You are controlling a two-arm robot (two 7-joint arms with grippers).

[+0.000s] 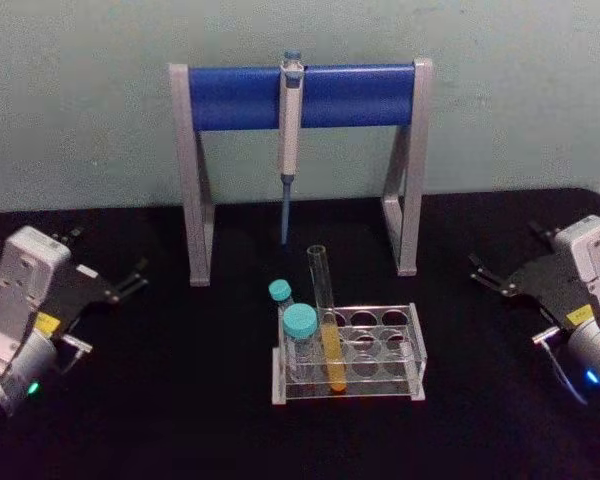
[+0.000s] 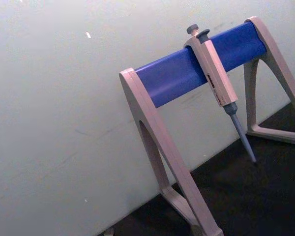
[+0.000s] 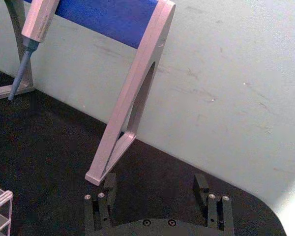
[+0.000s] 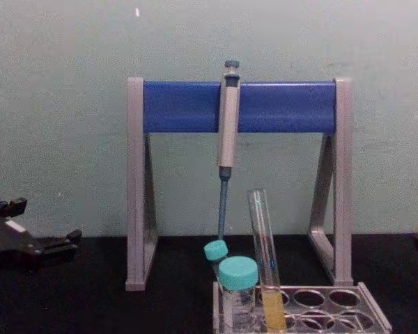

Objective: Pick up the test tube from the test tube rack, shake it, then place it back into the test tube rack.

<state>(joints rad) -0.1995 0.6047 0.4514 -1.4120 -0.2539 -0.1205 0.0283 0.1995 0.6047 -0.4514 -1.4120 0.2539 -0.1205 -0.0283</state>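
Observation:
The test tube (image 1: 325, 315) stands leaning slightly in the clear test tube rack (image 1: 400, 382) at the table's middle front, with yellow liquid in its lower part. From the side, in the chest view, the test tube (image 4: 264, 243) rises well above the rack (image 4: 371, 314). My left gripper (image 1: 108, 258) rests open at the far left of the table, also in the chest view (image 4: 45, 221). At the far right my right gripper (image 1: 505, 250) is open too, its fingers (image 3: 108, 186) wide apart with nothing between them. Both are far from the rack.
Behind the rack stands a grey-legged stand with a blue crossbar (image 1: 350, 95), and a grey pipette (image 1: 291, 120) hangs from it. Two teal-capped vials (image 1: 300, 325) sit in the rack's left end, right beside the tube. A pale wall closes the back.

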